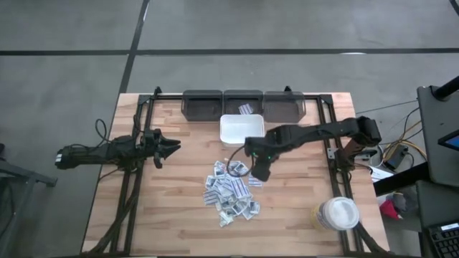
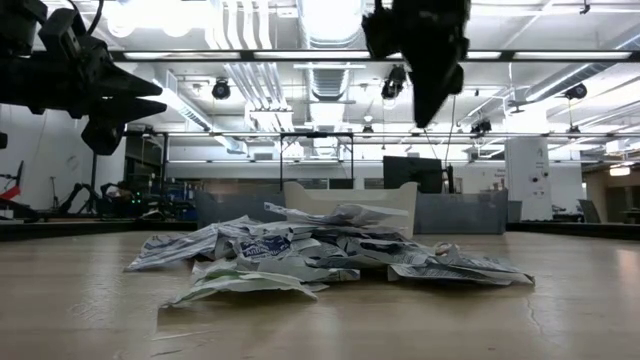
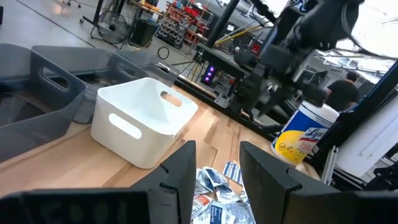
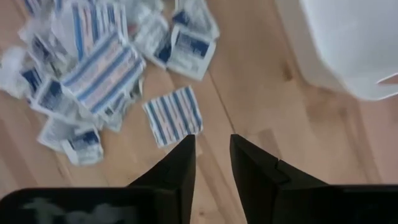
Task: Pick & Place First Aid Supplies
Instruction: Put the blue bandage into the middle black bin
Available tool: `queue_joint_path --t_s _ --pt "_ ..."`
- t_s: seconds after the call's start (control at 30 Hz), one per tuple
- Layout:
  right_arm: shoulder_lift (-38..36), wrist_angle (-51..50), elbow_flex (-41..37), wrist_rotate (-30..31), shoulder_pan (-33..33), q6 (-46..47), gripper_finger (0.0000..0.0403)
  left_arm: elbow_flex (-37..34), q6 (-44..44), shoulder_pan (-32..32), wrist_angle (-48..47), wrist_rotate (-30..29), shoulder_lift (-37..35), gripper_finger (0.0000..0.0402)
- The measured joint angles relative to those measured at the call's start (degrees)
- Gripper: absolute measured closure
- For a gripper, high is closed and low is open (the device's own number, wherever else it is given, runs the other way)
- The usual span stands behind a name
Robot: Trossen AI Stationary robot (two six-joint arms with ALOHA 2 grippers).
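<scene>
Crumpled white, blue-printed sachets, apparently heaped

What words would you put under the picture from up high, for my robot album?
Right end effector hovers empty over the sachet pile near the white bin; left end effector waits aside.

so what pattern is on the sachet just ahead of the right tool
Blue and white stripes on that sachet, clearest in the right wrist view.
</scene>
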Motion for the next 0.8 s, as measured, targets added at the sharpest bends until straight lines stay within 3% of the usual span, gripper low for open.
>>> queue_joint_path --t_s 0.17,0.57,0.8 --pt "0.0 2.7 -3.5 0.0 1.8 0.1 0.028 0.0 1.3 0.0 0.0 0.0 0.0 0.0278" --pt "0.1 14.0 -12.8 0.0 4.6 -2.4 0.0238 0.0 18.1 0.0 -0.1 0.0 0.0 0.0278" --pt "0.1 17.7 -16.1 0.0 4.5 -2.5 0.0234 0.0 18.8 0.0 -0.1 0.0 0.0 0.0278"
